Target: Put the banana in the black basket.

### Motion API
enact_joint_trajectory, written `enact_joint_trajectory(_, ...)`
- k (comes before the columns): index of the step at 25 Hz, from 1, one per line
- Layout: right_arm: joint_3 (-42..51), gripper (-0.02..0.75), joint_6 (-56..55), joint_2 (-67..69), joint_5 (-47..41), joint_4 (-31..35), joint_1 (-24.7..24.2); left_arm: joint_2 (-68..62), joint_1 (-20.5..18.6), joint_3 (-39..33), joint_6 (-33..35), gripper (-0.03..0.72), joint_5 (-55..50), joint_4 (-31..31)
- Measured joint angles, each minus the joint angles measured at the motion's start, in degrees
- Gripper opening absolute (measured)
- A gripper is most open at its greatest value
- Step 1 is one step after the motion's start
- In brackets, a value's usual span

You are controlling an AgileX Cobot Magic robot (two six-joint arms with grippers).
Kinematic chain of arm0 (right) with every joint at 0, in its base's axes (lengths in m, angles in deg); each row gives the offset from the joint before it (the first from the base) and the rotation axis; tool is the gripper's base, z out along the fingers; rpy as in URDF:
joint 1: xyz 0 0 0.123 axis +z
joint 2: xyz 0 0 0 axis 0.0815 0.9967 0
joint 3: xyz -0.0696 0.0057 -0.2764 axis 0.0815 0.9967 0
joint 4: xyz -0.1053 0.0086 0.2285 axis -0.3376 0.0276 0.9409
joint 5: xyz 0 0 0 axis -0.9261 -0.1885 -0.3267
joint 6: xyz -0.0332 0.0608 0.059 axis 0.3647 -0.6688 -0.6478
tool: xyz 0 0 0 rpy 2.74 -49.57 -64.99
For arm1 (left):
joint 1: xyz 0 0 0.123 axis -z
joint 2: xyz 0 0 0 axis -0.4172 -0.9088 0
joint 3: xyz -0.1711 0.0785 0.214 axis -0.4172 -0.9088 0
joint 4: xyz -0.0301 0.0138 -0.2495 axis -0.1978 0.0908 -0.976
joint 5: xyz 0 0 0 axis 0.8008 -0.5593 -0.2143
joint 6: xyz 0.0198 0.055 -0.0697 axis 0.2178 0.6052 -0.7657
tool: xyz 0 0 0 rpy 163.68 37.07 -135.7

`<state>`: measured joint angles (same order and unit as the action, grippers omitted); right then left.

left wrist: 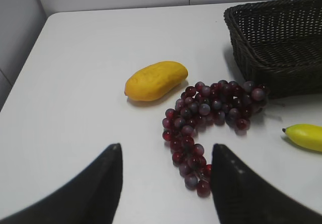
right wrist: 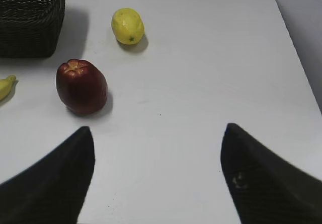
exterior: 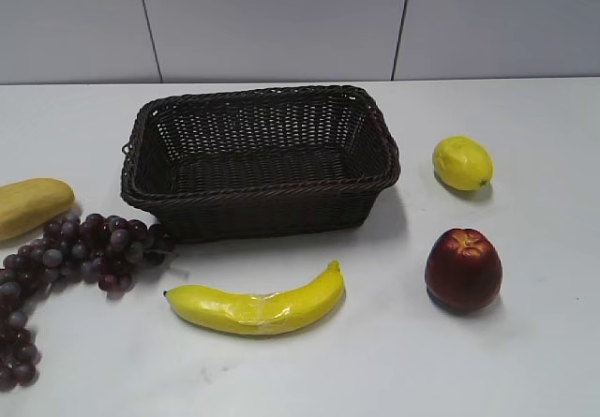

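The banana (exterior: 255,303) lies on the white table in front of the black basket (exterior: 267,215), curved, with a pale patch mid-length. Its tip shows in the left wrist view (left wrist: 304,136) and in the right wrist view (right wrist: 5,86). The basket is empty and stands upright; it also shows in the left wrist view (left wrist: 282,75) and the right wrist view (right wrist: 30,32). My left gripper (left wrist: 166,151) is open and empty above the table near the grapes. My right gripper (right wrist: 158,133) is open and empty over bare table. Neither gripper shows in the exterior view.
A bunch of dark red grapes (exterior: 75,253) and a blunt yellow fruit (exterior: 30,204) lie left of the basket. A lemon (exterior: 462,162) and a red apple (exterior: 463,269) lie to its right. The table's edges show in both wrist views.
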<state>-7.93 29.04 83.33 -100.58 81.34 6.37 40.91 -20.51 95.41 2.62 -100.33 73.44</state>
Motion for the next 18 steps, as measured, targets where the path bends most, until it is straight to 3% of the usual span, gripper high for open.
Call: enact_joint_trajectory(18, 0.0, 0.592, 0.0, 0.0, -0.1, 0.0, 0.0, 0.0, 0.0, 0.0, 0.0, 0.543, 0.0, 0.0)
